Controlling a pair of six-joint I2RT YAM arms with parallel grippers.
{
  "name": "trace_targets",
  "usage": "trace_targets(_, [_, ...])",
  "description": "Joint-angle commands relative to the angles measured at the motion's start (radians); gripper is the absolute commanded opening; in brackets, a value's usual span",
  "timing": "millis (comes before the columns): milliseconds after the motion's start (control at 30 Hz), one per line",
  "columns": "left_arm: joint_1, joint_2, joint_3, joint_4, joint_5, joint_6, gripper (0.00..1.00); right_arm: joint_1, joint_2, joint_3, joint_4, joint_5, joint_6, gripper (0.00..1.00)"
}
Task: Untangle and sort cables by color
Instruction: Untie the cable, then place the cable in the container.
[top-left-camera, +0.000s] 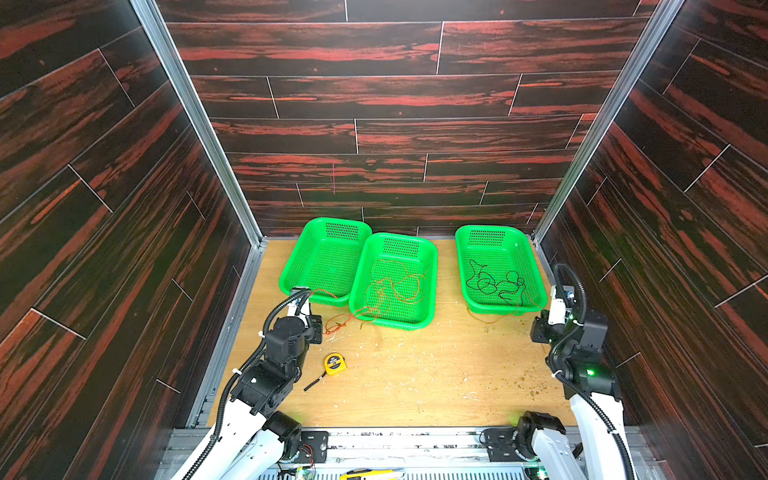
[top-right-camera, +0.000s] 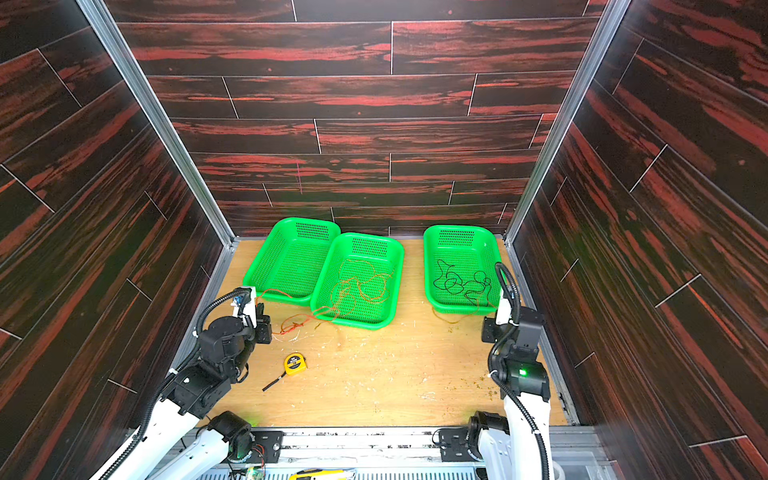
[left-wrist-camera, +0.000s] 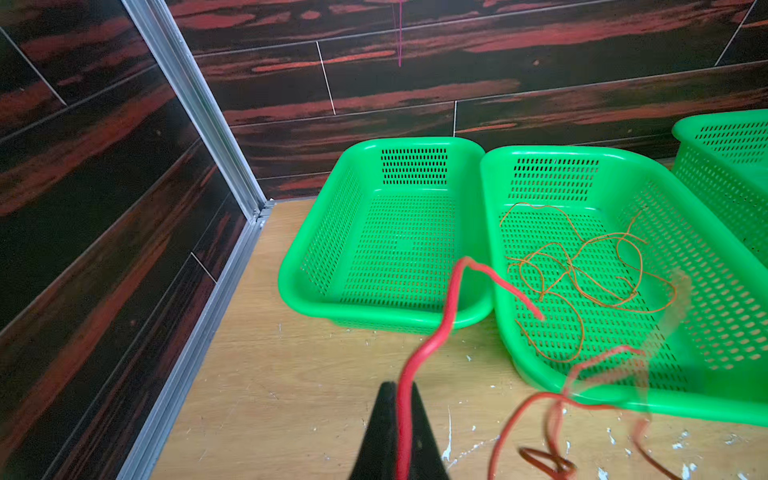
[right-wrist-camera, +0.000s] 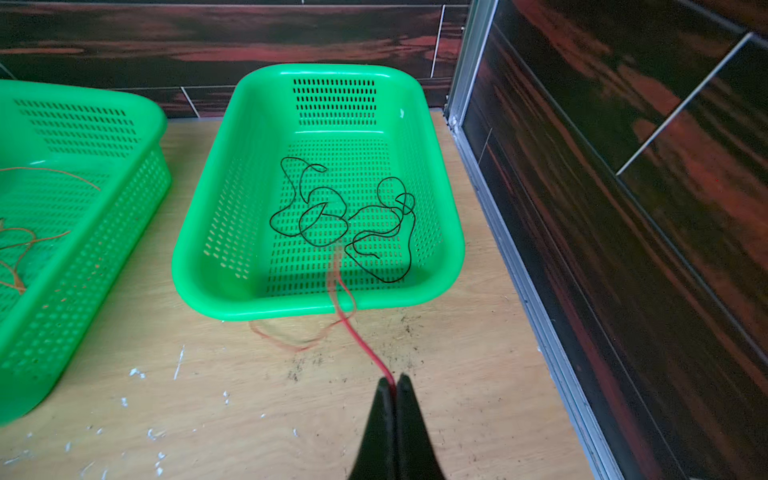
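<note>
Left hand (left-wrist-camera: 402, 388) grips a thin red cable (left-wrist-camera: 451, 299) near the left green mesh basket (left-wrist-camera: 332, 232); right hand (right-wrist-camera: 392, 380) grips a second red cable (right-wrist-camera: 361, 340) beside the right green basket (right-wrist-camera: 224, 216) holding black cable (right-wrist-camera: 348, 219).

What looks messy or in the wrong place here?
The middle basket sits crooked, its rim over the left basket. A red cable trails into the right basket, where the black cable lies.

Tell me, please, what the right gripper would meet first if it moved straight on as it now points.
Probably the near wall of the green basket holding the black cable; the right gripper, shut on a red cable, might clear its rim.
</note>
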Motion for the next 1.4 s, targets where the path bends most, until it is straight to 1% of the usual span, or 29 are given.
trace_targets(0, [0.005, 0.001, -0.009, 0.012, 0.116, 0.034, 0.0, -0.001, -0.021, 0.047, 0.052, -0.23, -0.056, 0.0])
trace_targets(133, [0.005, 0.023, 0.001, 0.027, 0.373, 0.083, 0.0, 0.005, -0.045, 0.101, 0.1, -0.557, -0.055, 0.0])
trace_targets(200, [0.006, 0.033, 0.006, 0.04, 0.465, 0.09, 0.0, 0.008, -0.045, 0.136, 0.138, -0.69, -0.018, 0.0])
trace_targets(233, [0.005, 0.037, 0.009, 0.051, 0.505, 0.096, 0.0, 0.011, -0.039, 0.157, 0.166, -0.738, 0.016, 0.0])
trace_targets(333, [0.006, 0.046, 0.023, 0.068, 0.572, 0.1, 0.0, 0.04, 0.008, 0.228, 0.244, -0.801, 0.112, 0.0])
trace_targets(400, [0.006, 0.06, 0.043, 0.055, 0.604, 0.122, 0.0, 0.096, 0.058, 0.268, 0.306, -0.792, 0.159, 0.0])
trace_targets(433, [0.005, 0.072, 0.059, 0.032, 0.631, 0.145, 0.0, 0.149, 0.091, 0.295, 0.338, -0.769, 0.158, 0.0])
trace_targets(467, [0.005, 0.09, 0.078, 0.001, 0.654, 0.165, 0.0, 0.207, 0.129, 0.319, 0.356, -0.728, 0.138, 0.0])
trace_targets(533, [0.003, 0.142, 0.111, -0.062, 0.702, 0.215, 0.0, 0.36, 0.242, 0.403, 0.363, -0.626, 0.027, 0.0])
trace_targets(567, [0.002, 0.164, 0.121, -0.079, 0.714, 0.226, 0.0, 0.415, 0.304, 0.45, 0.363, -0.587, -0.013, 0.0])
trace_targets(600, [0.002, 0.185, 0.124, -0.082, 0.726, 0.224, 0.0, 0.467, 0.379, 0.514, 0.367, -0.564, -0.038, 0.0])
trace_targets(633, [0.0, 0.198, 0.122, -0.074, 0.744, 0.222, 0.0, 0.494, 0.461, 0.582, 0.385, -0.569, -0.031, 0.0])
trace_targets(700, [-0.005, 0.203, 0.111, -0.048, 0.757, 0.21, 0.0, 0.536, 0.604, 0.687, 0.451, -0.543, -0.003, 0.0])
trace_targets(800, [-0.01, 0.187, 0.09, -0.029, 0.756, 0.211, 0.0, 0.595, 0.807, 0.816, 0.574, -0.512, -0.009, 0.0])
trace_targets(900, [-0.021, 0.184, 0.077, -0.04, 0.742, 0.228, 0.0, 0.631, 1.019, 0.985, 0.645, -0.571, 0.042, 0.0])
trace_targets(1033, [-0.035, 0.196, 0.071, -0.029, 0.748, 0.229, 0.0, 0.707, 1.275, 1.212, 0.692, -0.597, 0.028, 0.0])
trace_targets(1133, [-0.046, 0.2, 0.069, -0.018, 0.743, 0.222, 0.0, 0.753, 1.497, 1.458, 0.648, -0.582, 0.02, 0.0])
trace_targets(1267, [-0.055, 0.181, 0.063, -0.029, 0.73, 0.213, 0.0, 0.787, 1.809, 1.815, 0.538, -0.569, 0.038, 0.0])
trace_targets(1300, [-0.058, 0.171, 0.059, -0.028, 0.723, 0.208, 0.0, 0.792, 1.878, 1.884, 0.52, -0.56, 0.044, 0.0])
trace_targets(1367, [-0.059, 0.155, 0.056, -0.027, 0.712, 0.202, 0.0, 0.798, 1.964, 1.948, 0.518, -0.549, 0.076, 0.0])
